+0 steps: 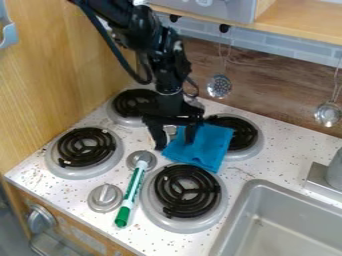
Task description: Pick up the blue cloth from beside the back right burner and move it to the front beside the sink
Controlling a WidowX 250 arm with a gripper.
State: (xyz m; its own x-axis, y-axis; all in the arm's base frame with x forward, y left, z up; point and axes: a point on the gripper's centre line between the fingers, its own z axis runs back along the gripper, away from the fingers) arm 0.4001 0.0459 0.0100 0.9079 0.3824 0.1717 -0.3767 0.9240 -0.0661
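Observation:
The black gripper [175, 142] hangs over the back middle of the stove top, its two fingers apart, so it stands open. A blue cloth [208, 146] lies beside and partly below it, over part of the back right burner [248, 137]. The right finger is in front of the cloth's upper left part, and the left finger is just off its left edge; I cannot tell whether they touch it. A white marker with a green cap [123, 216] lies in front of the gripper, between the front right burner [187, 191] and a silver knob [105, 197].
A front left burner [86, 148] and a back left burner [131, 103] flank the arm's left side. The sink [274, 225] is at the front right, with a grey faucet base [324, 180] beside it. A skimmer [219, 86] and a ladle [328, 114] hang at the back wall.

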